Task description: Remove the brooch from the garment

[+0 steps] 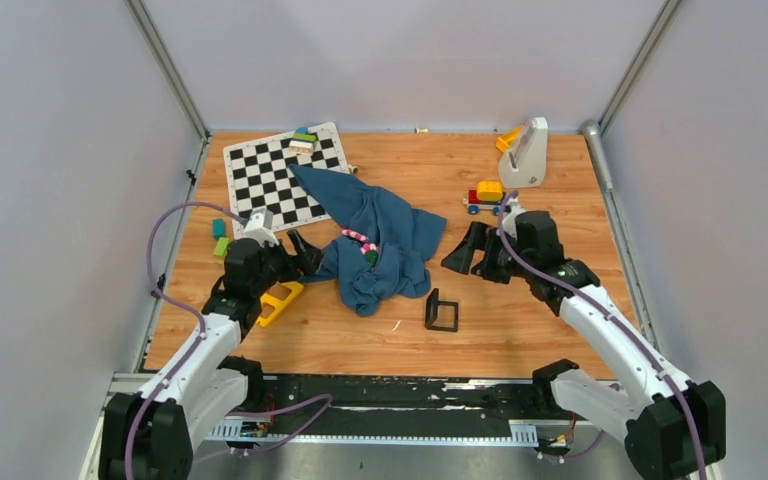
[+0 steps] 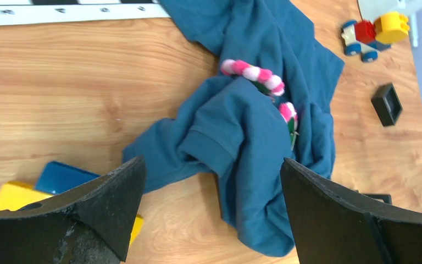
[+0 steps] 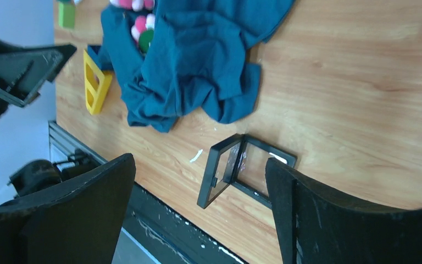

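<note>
The blue garment (image 1: 385, 235) lies crumpled in the middle of the wooden table. The brooch (image 1: 361, 243) sits on it, half tucked into a fold, so only an arc of pink and white petals and a bit of green show. It also shows in the left wrist view (image 2: 253, 73) and at the top edge of the right wrist view (image 3: 140, 22). My left gripper (image 1: 305, 252) is open and empty just left of the garment (image 2: 253, 143), with nothing between its jaws (image 2: 211, 181). My right gripper (image 1: 463, 252) is open and empty to the right of the garment (image 3: 192, 55), above bare table (image 3: 200, 181).
A chessboard (image 1: 280, 175) with small blocks lies at the back left. A yellow frame piece (image 1: 280, 303) lies under my left gripper. An open black case (image 1: 441, 312) stands in front of the garment. A toy car (image 1: 485, 196) and a white stand (image 1: 526, 155) sit at the back right.
</note>
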Motion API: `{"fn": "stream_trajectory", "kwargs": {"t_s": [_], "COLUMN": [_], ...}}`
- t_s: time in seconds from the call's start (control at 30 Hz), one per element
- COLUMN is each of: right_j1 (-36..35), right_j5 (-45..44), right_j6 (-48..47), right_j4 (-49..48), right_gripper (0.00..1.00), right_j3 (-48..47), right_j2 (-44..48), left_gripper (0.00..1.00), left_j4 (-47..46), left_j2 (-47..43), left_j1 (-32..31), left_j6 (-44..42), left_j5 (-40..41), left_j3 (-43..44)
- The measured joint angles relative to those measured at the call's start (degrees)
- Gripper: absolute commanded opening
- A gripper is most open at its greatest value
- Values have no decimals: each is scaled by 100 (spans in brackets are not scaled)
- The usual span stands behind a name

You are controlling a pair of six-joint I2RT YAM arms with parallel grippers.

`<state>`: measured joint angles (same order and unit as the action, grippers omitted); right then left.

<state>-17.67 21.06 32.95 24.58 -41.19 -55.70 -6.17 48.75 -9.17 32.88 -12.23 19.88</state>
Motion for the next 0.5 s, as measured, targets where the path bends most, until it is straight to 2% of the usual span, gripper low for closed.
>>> {"fn": "stream_trajectory", "kwargs": {"t_s": [0.2, 0.43, 0.5], "right_j1": [-774, -1462, -1602], "right_j5": [-236, -557, -619], "right_j6": [44, 256, 339], "right_j4": [57, 173, 170], "right_gripper": [78, 69, 63], "right_j3": [-116, -118, -107], "right_j2": [-629, -997, -1014], "left_gripper": [95, 94, 93], "left_j4": [-44, -192, -317], "left_j2": [597, 1113, 1294], "left_j1": [-525, -721, -769], "left_j6": [-22, -153, -201], "left_j5": [-79, -216, -352], "left_j3": [433, 728, 739]}}
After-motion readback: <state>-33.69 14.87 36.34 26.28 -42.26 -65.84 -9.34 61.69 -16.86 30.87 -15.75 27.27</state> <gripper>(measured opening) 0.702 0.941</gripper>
